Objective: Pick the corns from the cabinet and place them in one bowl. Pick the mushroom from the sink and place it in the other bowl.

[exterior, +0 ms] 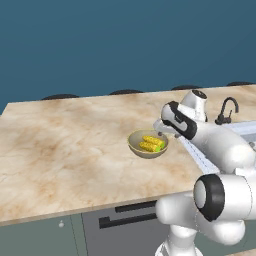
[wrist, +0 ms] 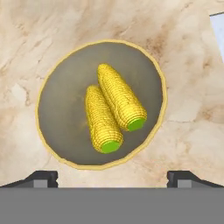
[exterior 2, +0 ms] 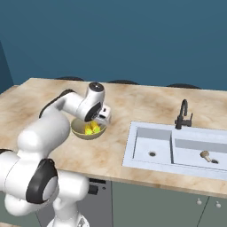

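Corns [wrist: 114, 113] fill tan bowl [wrist: 50, 105]; right base view adds mushroom [exterior 2: 205, 155] in sink [exterior 2: 133, 146]

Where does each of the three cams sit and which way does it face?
Left base view: behind the arm on its left, looking forward and down over the counter; the arm rises lower right.
Right base view: behind on its right, facing the sink with the mushroom; the arm rises lower left.
Hand view: on the hand, straight down at the corns; open gripper tips at the bottom.
Shared: all three show the tan bowl.
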{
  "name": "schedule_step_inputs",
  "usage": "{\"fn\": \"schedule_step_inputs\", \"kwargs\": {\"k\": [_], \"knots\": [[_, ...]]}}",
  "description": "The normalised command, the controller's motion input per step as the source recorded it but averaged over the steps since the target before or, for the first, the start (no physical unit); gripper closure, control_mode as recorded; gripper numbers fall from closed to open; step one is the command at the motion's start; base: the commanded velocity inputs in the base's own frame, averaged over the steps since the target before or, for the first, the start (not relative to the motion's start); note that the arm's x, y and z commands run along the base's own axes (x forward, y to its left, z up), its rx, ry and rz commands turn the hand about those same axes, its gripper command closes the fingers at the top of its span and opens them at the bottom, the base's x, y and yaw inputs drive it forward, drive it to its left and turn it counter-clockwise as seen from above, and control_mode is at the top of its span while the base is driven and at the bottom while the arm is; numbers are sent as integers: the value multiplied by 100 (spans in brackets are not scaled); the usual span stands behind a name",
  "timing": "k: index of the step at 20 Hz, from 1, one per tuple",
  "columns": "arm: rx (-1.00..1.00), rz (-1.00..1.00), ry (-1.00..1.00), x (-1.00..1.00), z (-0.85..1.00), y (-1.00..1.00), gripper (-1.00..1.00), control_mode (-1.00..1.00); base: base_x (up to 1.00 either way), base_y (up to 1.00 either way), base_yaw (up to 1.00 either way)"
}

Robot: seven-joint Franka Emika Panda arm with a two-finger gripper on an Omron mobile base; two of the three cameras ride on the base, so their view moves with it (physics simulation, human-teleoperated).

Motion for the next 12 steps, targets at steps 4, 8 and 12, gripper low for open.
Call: {"fn": "schedule_step_inputs", "kwargs": {"k": [4,8,12], "knots": [[0,-34,1,-50,5,0,-100,-100,0,0,0],[-3,-31,0,-49,0,3,-100,-100,0,0,0],[0,-28,0,-42,0,0,-100,-100,0,0,0]]}}
